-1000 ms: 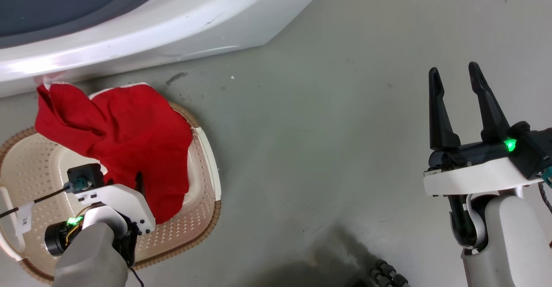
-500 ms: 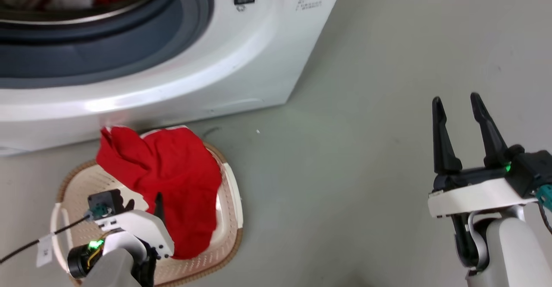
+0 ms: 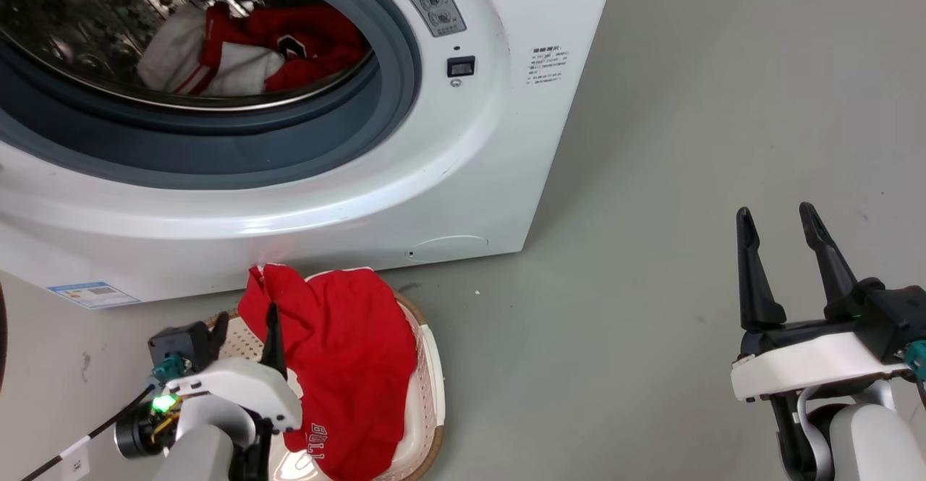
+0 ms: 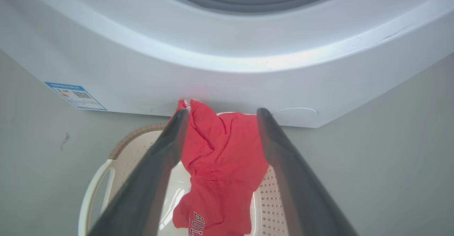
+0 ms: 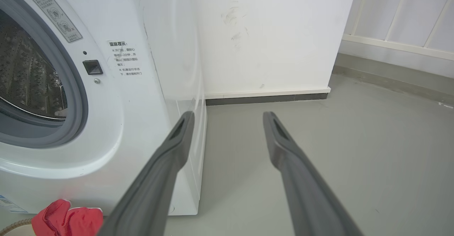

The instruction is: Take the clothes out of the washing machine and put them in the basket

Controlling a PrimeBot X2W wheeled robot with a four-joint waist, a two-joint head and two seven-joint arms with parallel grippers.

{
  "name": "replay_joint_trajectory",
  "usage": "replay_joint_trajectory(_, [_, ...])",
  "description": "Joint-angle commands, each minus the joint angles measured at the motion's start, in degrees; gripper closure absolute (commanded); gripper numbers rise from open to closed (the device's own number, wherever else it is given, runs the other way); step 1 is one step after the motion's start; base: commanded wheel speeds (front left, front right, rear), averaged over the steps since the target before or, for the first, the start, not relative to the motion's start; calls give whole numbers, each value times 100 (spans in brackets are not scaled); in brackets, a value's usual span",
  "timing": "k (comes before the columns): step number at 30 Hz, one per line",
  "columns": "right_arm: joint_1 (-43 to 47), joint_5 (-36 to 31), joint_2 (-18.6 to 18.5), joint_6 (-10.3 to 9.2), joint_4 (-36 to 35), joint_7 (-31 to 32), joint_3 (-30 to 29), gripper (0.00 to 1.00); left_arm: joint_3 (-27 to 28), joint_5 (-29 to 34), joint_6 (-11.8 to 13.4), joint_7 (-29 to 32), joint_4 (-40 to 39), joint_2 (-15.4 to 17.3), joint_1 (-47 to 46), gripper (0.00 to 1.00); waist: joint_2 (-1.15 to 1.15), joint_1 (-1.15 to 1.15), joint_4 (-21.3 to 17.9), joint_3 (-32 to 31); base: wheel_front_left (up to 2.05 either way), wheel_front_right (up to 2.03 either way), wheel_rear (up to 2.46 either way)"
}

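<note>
A: Left wrist view first. How is the left tool [image 4: 222, 111]?
B: Fingers spread, nothing between them. It hangs over the basket [image 4: 95, 182] and points at the foot of the washing machine [image 4: 227, 69].
A: What's under it?
B: A red garment [image 4: 220, 158], crumpled, draped over the basket's far rim and down inside, with white lettering [image 4: 197, 225] at its near end. Its far tip is at the machine's base, touching or just short, can't tell.
A: Head view?
B: One left finger overlaps the garment's edge; contact unclear. The basket stands on the floor [image 3: 651, 177] just in front of the machine.
A: And the right tool [image 3: 775, 210]?
B: Also spread and empty, off to the right over the floor, well apart from the basket.
A: Inside the machine?
B: The opening shows the steel drum [image 3: 72, 3] with more clothes [image 3: 289, 47], red and white, bunched at the bottom behind the grey ring [image 3: 391, 105].
A: Extras?
B: A blue label [image 4: 75, 95] low on the machine's front. In the right wrist view, a white wall [image 5: 266, 33] stands behind the machine.
</note>
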Motion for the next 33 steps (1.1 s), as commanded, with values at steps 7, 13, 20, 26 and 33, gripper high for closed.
replay_joint_trajectory(7, [119,50,-1,-2,-140,65,6,0,330,516,-52,-13,-916,119,-13,0,0,1,-6,-135,0,0,0])
replay_joint_trajectory(13, [125,146,-1,-2,-119,19,65,0,400,831,-180,-14,-1166,322,-533,0,0,1,-158,-65,0,0,0])
replay_joint_trajectory(20, [-42,308,1,-2,-33,-98,164,0,324,1046,-320,55,-689,734,-1599,0,0,1,-478,240,0,0,0])
replay_joint_trajectory(26, [-181,509,2,-2,116,-240,271,0,290,1158,-407,280,-163,1187,-2576,0,0,1,-820,680,0,0,0])
replay_joint_trajectory(33, [-387,820,3,-2,339,-369,468,0,159,1275,-590,938,360,1796,-3660,0,0,1,-1215,1335,0,0,0])
